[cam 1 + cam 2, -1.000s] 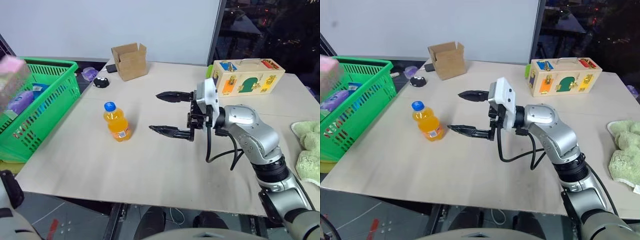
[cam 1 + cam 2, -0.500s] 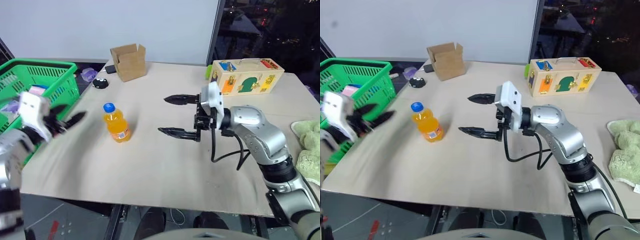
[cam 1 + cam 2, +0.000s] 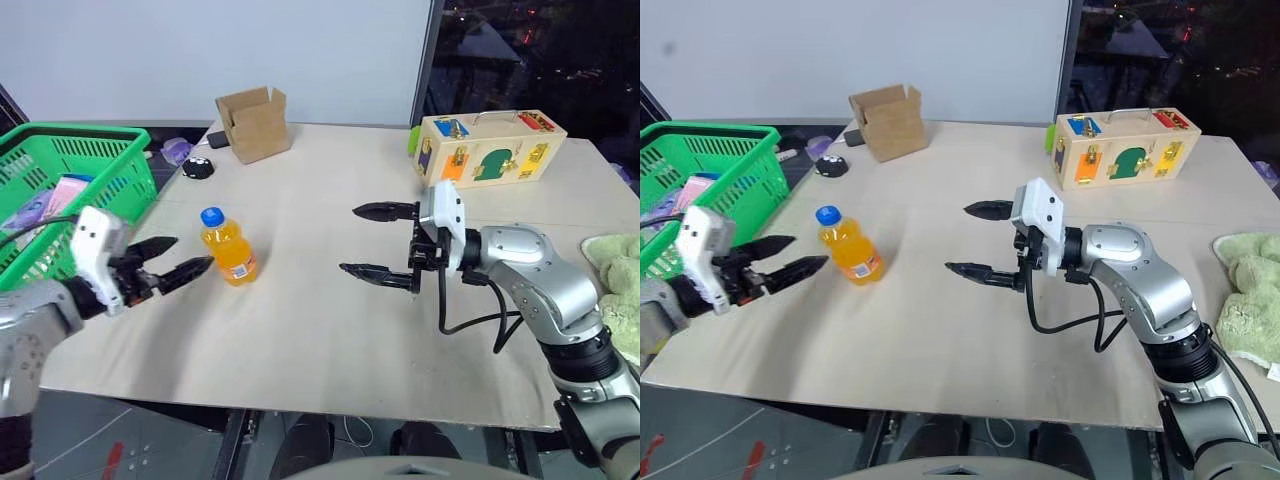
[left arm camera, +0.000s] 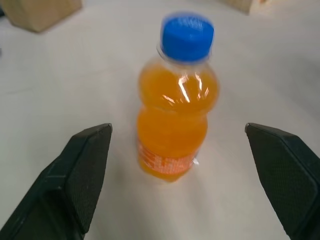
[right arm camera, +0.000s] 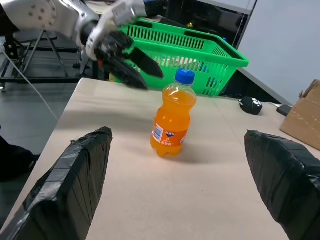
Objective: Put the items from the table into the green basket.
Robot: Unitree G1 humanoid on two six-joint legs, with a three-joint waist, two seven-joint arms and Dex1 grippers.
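Note:
The small orange bottle [image 3: 228, 246] with a blue cap stands upright on the beige table [image 3: 300, 340], left of centre. My left gripper [image 3: 192, 252] is open just left of it, pointing at it, with one finger [image 4: 85, 165] to each side of the bottle [image 4: 177, 125] and short of it. My right gripper [image 3: 349, 240] hangs open and empty over the table's middle, well right of the bottle. The green basket [image 3: 110, 135] stands off the table's left edge. The pink box [image 3: 70, 187] lies inside it.
A brown cardboard box [image 3: 255, 122] stands at the back left, with a small black object [image 3: 198, 167] near it. A wooden toy box [image 3: 490, 148] with coloured doors stands at the back right. A green cloth [image 3: 620, 290] lies at the right edge.
The pink box, a second ago up over the basket, now lies in it. My left gripper has swung from the basket to the bottle. My right gripper has drawn back to the right.

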